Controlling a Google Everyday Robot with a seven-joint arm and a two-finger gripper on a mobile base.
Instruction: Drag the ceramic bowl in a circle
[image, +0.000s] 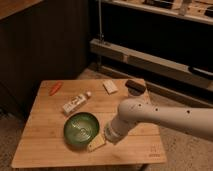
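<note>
The end effector (98, 144) hovers near the ceramic bowl (77, 129) at its near right rim (clenched or released, I cannot tell). The bowl rests just left of it on the wooden surface (40, 145); a white tube (76, 104) lies farther up-left.

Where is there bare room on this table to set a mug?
Bare wood: left of the ceramic bowl to the table edge, and the front right corner beyond the arm. Crowded: the back row, tube to dark block, and the bowl's front-right rim, where the pincer hovers.
</note>
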